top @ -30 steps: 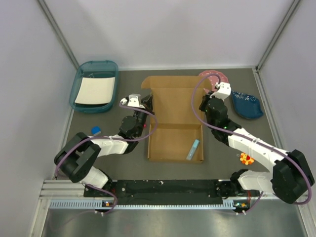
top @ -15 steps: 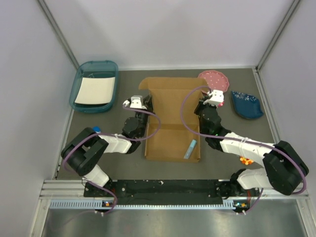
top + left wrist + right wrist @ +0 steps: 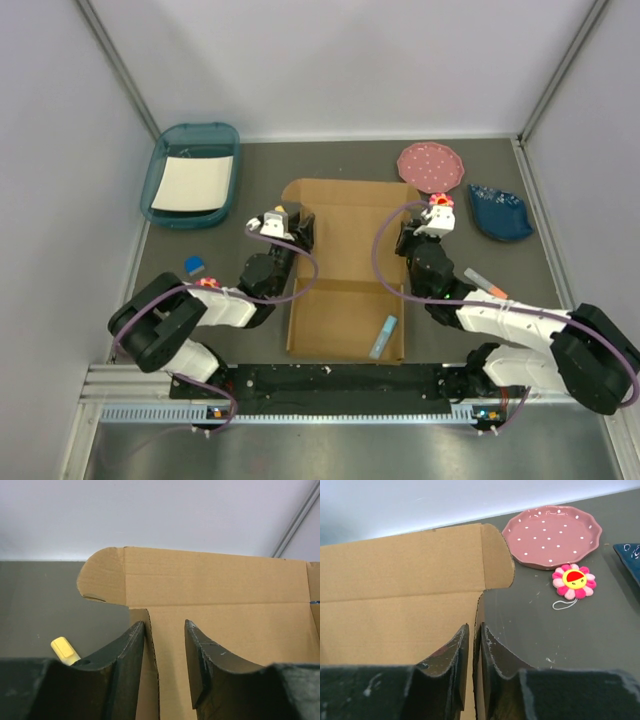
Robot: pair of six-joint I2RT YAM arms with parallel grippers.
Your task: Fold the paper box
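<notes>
Cardboard is taking up the middle of the dark grey table (image 3: 340, 160) — the plain brown corrugated paper box (image 3: 345, 235), a die-cut mailer lying open with its tray end towards the arm bases and its lid panel, rounded ear flaps at the corners, at the far end; a flat light-blue stick (image 3: 382, 337) is lying inside the tray by the right wall. The left claw (image 3: 164, 623) is straddling the box's left side wall with its jaws spread; the outer finger is touching the wall and the inner one is sitting apart from it. The right claw (image 3: 474, 626) is slightly open around the right side wall, its inner finger apart from the cardboard. A small yellow piece (image 3: 65, 650) is showing on the table just outside the left wall. Past the right wall a round pink white-dotted plate (image 3: 550, 535) is sitting, a little plush flower (image 3: 575, 580) just in front of it; a teal plastic tray (image 3: 160, 175) holding white paper is sitting at the far left — well apart from the box.
</notes>
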